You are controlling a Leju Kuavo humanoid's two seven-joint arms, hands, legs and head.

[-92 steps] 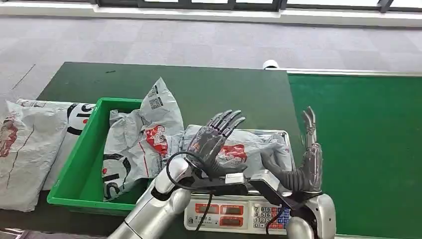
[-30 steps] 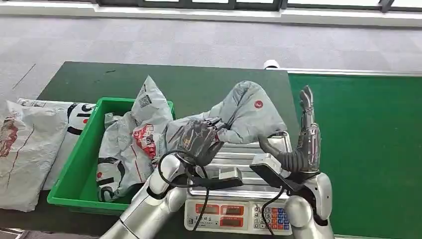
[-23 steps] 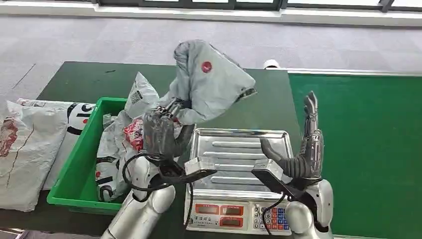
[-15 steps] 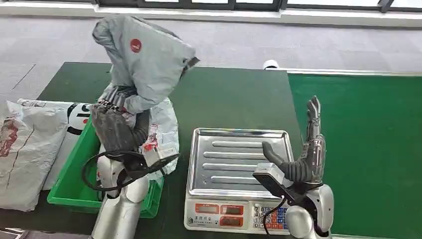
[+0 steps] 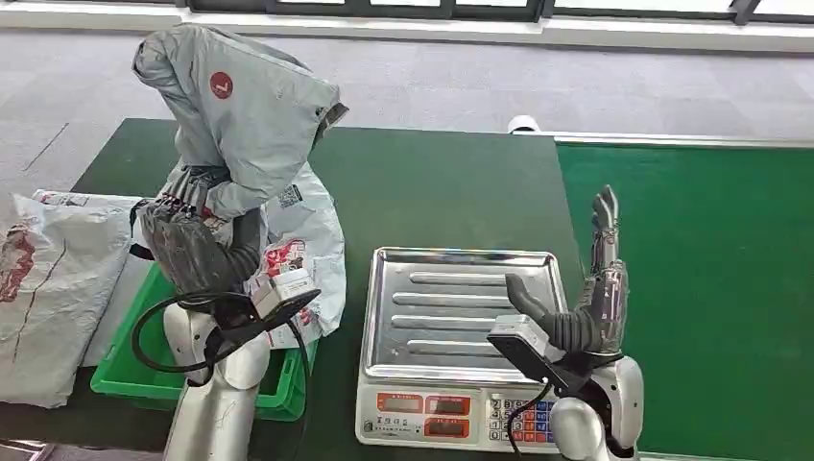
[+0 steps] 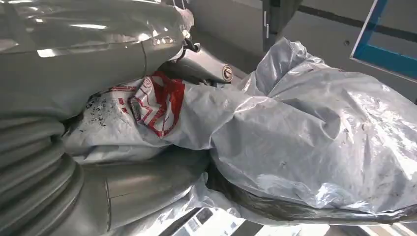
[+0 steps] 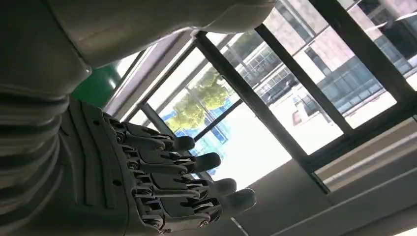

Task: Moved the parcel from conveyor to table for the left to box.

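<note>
My left hand (image 5: 192, 245) grips a grey parcel (image 5: 240, 110) with a red round logo and holds it high above the green box (image 5: 134, 370) at the left of the table. In the left wrist view the crinkled grey parcel (image 6: 305, 142) lies against the hand, its fingers mostly hidden. My right hand (image 5: 595, 288) stands upright beside the right edge of the scale, fingers straight and apart, holding nothing. The right wrist view has the right hand (image 7: 162, 182) spread against windows.
A scale (image 5: 461, 336) with a bare steel tray sits at the table's front centre. Other grey parcels (image 5: 298, 240) lie in the green box, and more parcels (image 5: 48, 288) lie left of it. The bright green conveyor (image 5: 710, 288) runs along the right.
My left hand closed on the parcel on the scale tray, lifted it and swung it left over the green box. The right hand stayed by the scale.
</note>
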